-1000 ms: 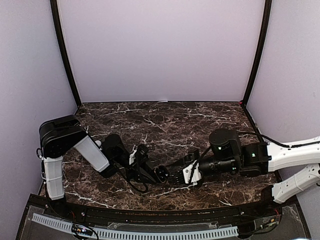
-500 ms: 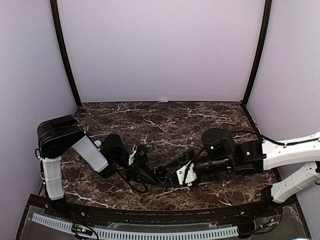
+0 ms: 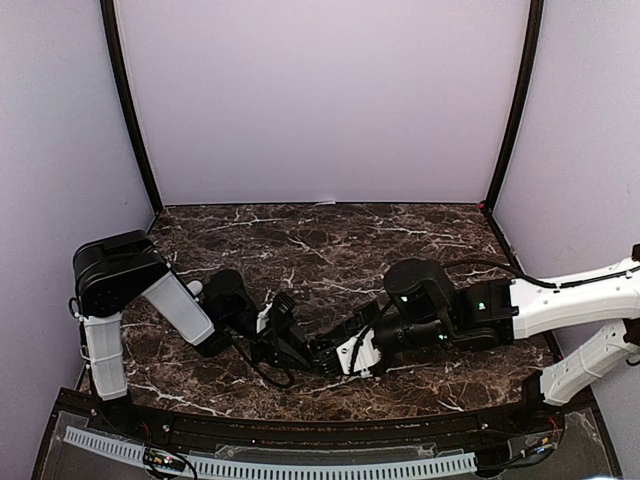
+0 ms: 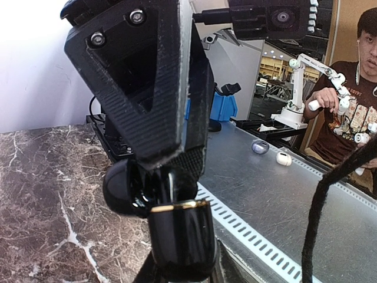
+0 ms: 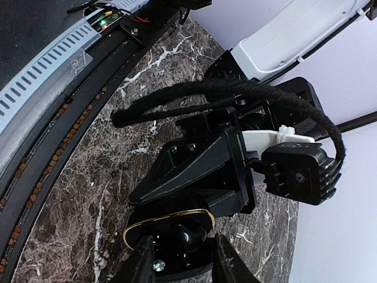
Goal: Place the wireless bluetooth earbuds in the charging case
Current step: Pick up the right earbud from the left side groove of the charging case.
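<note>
The two arms meet low over the near middle of the tabletop. The left gripper is clenched on the charging case, a glossy black piece with a thin gold rim, and holds it up off the marble. In the right wrist view the same case sits straight ahead, and the right gripper has its two fingers standing apart on either side of the case's lower part. Whether they press on the case or only flank it I cannot tell.

A glossy black earbud can be made out by the right fingers, at the open mouth of the case, whose inside is partly in view. Two small pebble-like things, one greyish and one white, lie well away on the metal bench beyond the tabletop; what they are is unclear.

The task looks to be in its middle: the case is picked up and presented, the second arm is working at it, and no seated earbud is shown yet, so insertion is probably left to do
</note>
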### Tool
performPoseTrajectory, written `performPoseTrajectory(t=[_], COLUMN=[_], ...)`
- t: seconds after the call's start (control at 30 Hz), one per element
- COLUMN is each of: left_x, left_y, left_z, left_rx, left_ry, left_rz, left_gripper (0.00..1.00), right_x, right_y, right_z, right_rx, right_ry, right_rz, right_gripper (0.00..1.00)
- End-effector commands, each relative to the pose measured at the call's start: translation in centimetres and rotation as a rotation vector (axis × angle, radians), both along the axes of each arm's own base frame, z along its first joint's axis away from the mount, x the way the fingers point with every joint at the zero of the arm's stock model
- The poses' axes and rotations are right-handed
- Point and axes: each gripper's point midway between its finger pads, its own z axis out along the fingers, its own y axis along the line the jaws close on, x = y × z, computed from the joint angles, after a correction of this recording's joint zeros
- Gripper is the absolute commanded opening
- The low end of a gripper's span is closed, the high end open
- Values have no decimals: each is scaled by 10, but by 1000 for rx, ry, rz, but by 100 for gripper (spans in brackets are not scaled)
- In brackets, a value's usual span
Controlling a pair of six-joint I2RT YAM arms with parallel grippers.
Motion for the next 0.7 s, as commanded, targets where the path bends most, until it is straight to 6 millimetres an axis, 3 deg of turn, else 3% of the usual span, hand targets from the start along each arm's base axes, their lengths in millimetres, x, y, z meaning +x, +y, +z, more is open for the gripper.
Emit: performPoseTrajectory(t=[0.0, 0.67], left_x=[-3, -4], left_y=[4, 4], left_z=[13, 8], left_rx=[-31, 11], left_ry=[-34, -4], left_rz=[2, -34], left_gripper=[0, 0], right_x=[3, 7], right_y=[7, 10], right_z=[8, -13], right_rx=[0, -139], right_ry=[-32, -122], right_rz=[-14, 6], right_gripper=[31, 26])
